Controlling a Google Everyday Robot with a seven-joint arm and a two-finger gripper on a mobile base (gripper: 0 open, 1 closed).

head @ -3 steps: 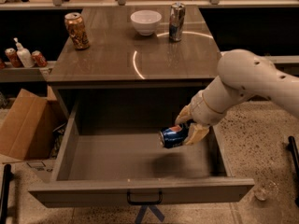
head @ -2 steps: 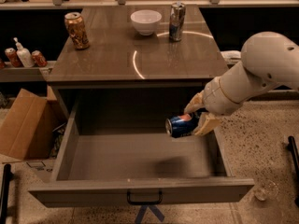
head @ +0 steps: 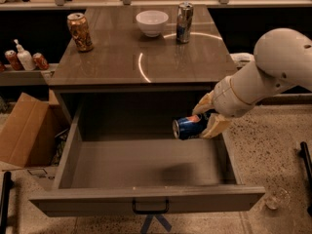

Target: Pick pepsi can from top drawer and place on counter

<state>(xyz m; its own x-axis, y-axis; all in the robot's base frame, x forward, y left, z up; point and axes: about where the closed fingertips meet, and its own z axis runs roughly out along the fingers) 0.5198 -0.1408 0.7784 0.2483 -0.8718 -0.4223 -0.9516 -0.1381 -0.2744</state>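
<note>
Gripping the pepsi can [head: 187, 127] across its body, the gripper [head: 204, 118] has its two fingers pinched on it, one above and one below. The can hangs below the counter [head: 122, 57], just under its front edge towards the right end as seen, over the open top drawer [head: 146, 199]; a shadow beneath suggests it is off the drawer floor. Its long axis lies level, roughly parallel to the counter's front edge, with the silver end pointing away from the gripper. Judgement: the can must rise above the counter's front edge and turn upright. An orange-gold can [head: 80, 31], a bowl [head: 151, 22] and a taller can [head: 184, 22] stand towards the counter's far edge.
</note>
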